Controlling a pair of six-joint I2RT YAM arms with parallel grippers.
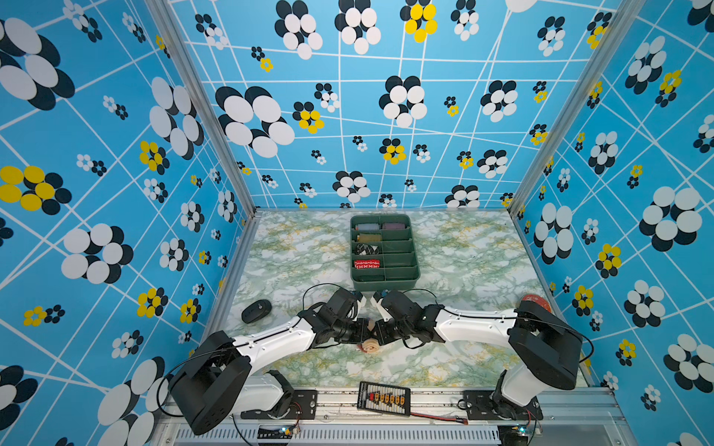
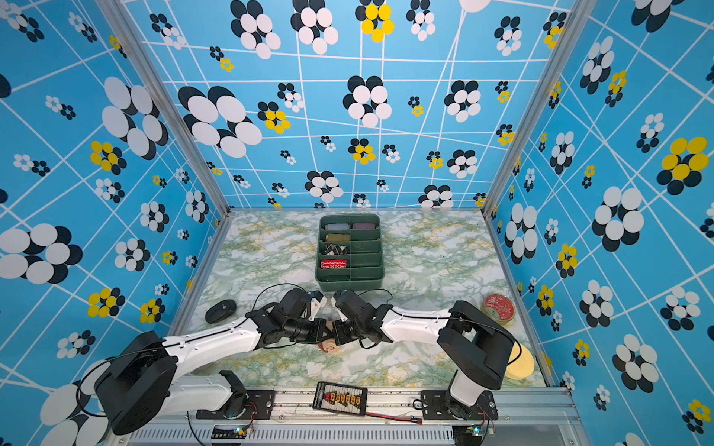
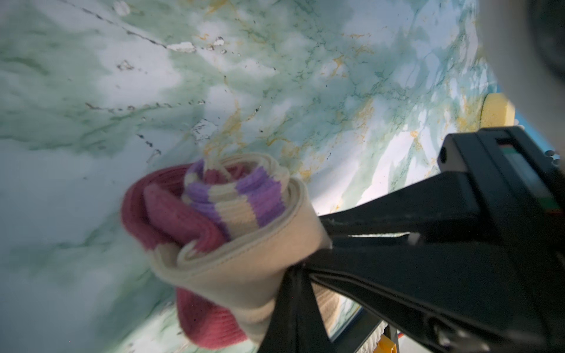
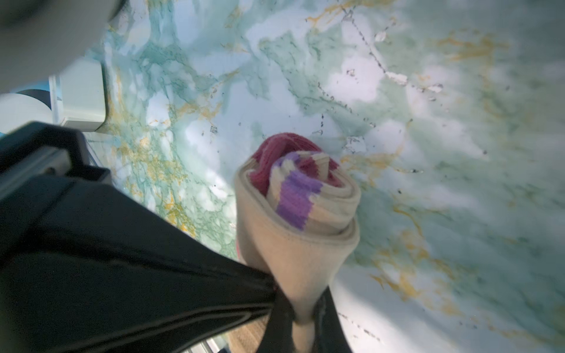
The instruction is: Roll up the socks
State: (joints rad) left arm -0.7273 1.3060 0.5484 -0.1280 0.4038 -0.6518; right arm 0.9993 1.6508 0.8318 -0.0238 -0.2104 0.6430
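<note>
In both top views, most of the socks point(image 1: 372, 345) was covered by the left gripper point(image 1: 364, 333) and the right gripper point(image 1: 381, 332); only a rolled end was exposed just below the fingertips. In the left wrist view, the fabric behind the clamped fingers point(image 3: 293, 305) was hidden and its dark red end was blurred. The far rolls point(image 1: 367, 226) in the tray point(image 1: 418, 276), well beyond the fingers, were too small to be identified.

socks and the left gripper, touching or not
Touching. The left wrist view shows the left gripper shut on the cream outer layer of the rolled socks.
</note>
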